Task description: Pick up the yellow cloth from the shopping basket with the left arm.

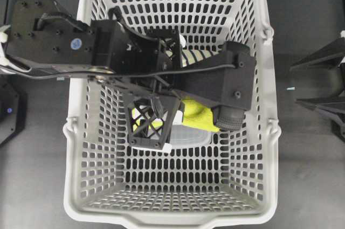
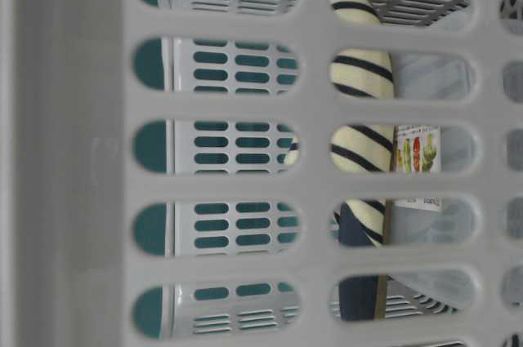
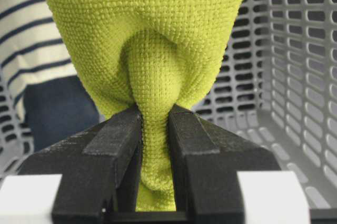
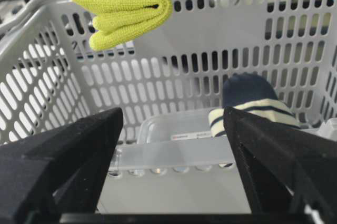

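1. Small yellow-green terry cloth (image 3: 145, 60): pinched at a gathered fold between the jaws of the left arm's black lattice-patterned gripper with white tips (image 3: 155, 129), which is closed on it. The rest hangs bunched below the grip, held above the basket floor, likely so it comes free of the other contents.
2. Large light grey slotted plastic shopping basket (image 1: 81, 132): the cloth hangs inside its walls, about mid-basket, level with the rim in the right wrist view.
3. Navy and cream striped slipper (image 4: 253, 105): lies on top of the clear plastic box toward the basket's far wall, apart from the cloth.
4. Clear plastic lidded box (image 4: 179, 132): rests on the floor beneath the cloth.
5. Right black gripper with pointed ends (image 4: 174, 166): jaws spread wide, empty, outside the basket's right wall.
6. Room: open space above the rim; a straight lift looks unobstructed.
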{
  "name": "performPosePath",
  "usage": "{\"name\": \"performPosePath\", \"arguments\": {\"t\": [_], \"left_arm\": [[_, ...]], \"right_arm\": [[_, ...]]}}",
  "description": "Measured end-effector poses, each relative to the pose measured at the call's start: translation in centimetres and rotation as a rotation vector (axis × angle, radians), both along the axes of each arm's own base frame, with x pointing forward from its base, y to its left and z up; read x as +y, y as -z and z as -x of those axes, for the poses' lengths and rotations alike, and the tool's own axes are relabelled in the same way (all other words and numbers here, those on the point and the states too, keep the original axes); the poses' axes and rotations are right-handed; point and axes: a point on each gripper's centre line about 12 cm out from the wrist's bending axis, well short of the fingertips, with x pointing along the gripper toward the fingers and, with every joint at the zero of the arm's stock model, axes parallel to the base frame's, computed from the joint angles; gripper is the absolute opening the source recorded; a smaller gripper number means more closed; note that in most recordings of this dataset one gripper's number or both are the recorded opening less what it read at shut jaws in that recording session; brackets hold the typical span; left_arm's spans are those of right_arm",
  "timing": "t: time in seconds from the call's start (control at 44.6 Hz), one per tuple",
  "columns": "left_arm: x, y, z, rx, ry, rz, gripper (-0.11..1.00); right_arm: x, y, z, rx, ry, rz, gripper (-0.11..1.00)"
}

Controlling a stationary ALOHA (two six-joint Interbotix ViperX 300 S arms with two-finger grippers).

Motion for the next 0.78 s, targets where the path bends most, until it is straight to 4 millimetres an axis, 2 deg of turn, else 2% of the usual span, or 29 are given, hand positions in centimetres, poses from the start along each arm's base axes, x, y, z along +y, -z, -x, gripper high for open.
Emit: {"name": "performPosePath", "arguments": {"t": [0.784], "left_arm": [[0.03, 0.17, 0.23, 0.023, -0.001, -0.002, 0.13]], "right_arm": [[0.0, 0.06, 0.01, 0.001, 0.0, 0.002, 0.74]]}}
